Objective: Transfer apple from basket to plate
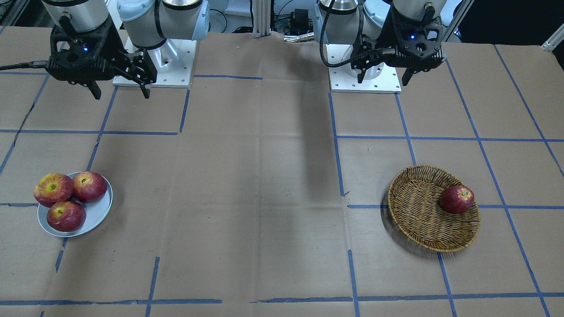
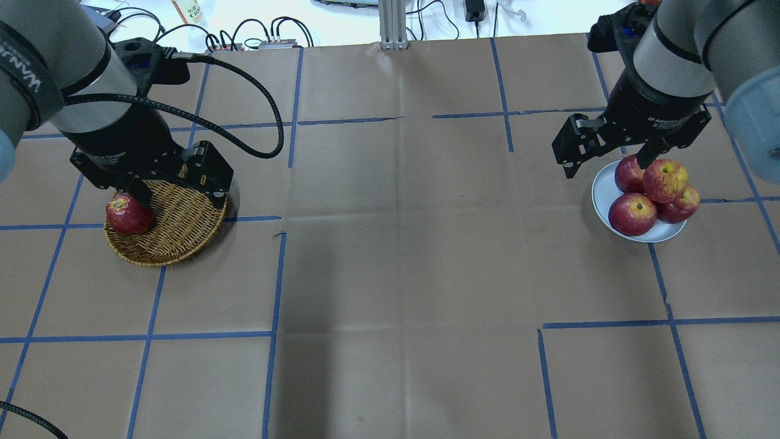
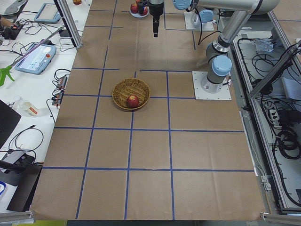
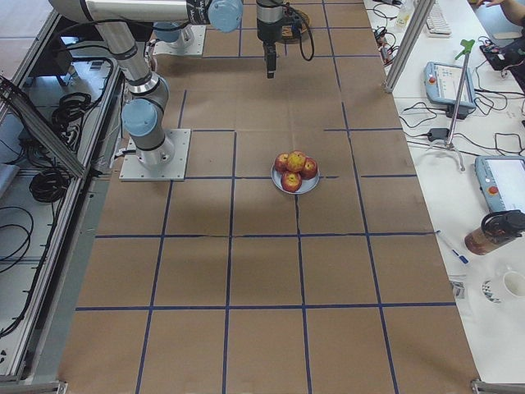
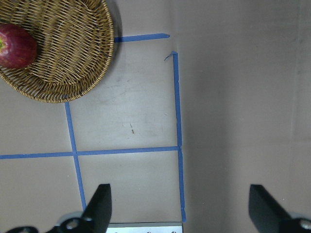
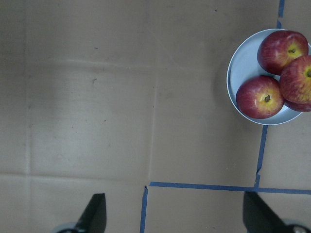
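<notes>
The apple (image 1: pixel 53 188) with the broad yellow patch lies on the pale grey-blue plate (image 1: pixel 96 215), against other dark red apples (image 1: pixel 66 215). It also shows in the overhead view (image 2: pixel 665 181) and at the right wrist view's edge (image 6: pixel 299 80). The wicker basket (image 1: pixel 414 211) holds one darker, nearly all-red apple (image 1: pixel 457 199). My right gripper (image 1: pixel 120 93) is open and empty, raised well above the table, back from the plate (image 6: pixel 238 73). My left gripper (image 1: pixel 382 80) is open and empty, raised back from the basket (image 5: pixel 73 63).
The brown paper table cover carries a grid of blue tape lines (image 1: pixel 339 167). The two arm base plates (image 1: pixel 154 66) (image 1: pixel 365 77) stand at the robot's edge. Desks with tablets and cables (image 3: pixel 35 56) lie beyond the table's far side.
</notes>
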You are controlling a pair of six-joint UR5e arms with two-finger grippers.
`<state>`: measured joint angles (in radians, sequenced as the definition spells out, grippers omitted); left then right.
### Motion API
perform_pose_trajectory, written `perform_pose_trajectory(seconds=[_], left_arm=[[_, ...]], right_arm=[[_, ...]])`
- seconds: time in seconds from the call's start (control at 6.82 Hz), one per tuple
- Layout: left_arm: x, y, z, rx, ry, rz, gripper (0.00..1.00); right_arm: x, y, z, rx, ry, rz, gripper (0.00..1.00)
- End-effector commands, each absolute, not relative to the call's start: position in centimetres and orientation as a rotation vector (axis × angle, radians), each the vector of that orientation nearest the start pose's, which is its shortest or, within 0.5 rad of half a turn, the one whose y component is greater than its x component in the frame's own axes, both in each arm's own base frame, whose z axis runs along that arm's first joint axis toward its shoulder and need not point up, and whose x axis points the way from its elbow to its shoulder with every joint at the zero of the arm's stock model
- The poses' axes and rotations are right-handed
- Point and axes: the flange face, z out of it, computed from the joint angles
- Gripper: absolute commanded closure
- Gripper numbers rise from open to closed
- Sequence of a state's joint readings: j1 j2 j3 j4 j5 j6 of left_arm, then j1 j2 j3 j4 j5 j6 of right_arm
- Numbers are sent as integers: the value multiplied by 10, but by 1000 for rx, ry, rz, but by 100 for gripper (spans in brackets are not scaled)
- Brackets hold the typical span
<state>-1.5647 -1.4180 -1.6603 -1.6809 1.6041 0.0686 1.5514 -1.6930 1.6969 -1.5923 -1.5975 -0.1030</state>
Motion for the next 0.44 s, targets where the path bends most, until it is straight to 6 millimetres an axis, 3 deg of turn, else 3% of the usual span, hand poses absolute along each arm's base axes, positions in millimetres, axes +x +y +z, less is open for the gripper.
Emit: perform_pose_trajectory(seconds=[0.0, 0.29], left_arm=[[-127, -422, 504, 97, 3107, 73, 1], [-128, -425, 503, 85, 3110, 78, 1]], right_arm=[[142, -440, 483, -183, 3141, -21, 0], [144, -445, 483, -188, 3140, -29, 0]])
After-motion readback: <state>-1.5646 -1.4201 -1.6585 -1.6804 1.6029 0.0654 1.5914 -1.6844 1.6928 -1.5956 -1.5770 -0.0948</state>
